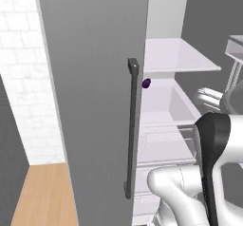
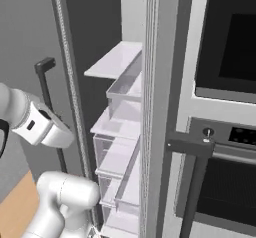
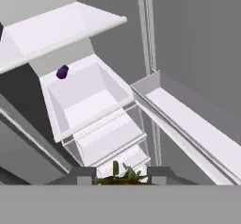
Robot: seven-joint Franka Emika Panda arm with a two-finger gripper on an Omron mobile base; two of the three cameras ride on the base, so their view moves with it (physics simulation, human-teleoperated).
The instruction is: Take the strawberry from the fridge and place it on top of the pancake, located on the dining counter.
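The fridge (image 1: 90, 101) stands open, its pale shelves (image 3: 61, 28) and drawers (image 3: 89, 100) showing in all three views. In the hand view the strawberry (image 3: 123, 175) sits between my two dark fingertips (image 3: 83, 175), with its green leafy top and a sliver of red just above the bottom edge. My gripper (image 3: 120, 177) is shut on the strawberry and hangs in front of the fridge interior, looking down past the drawers. The pancake and the dining counter are out of view.
A small dark purple fruit (image 3: 62, 72) lies at the back of the shelf above the drawer (image 1: 146, 83). The grey door with its dark bar handle (image 1: 132, 125) stands to the left. A door bin (image 3: 188, 124) juts out at the right. The black-glass oven (image 2: 225, 57) is beside the fridge.
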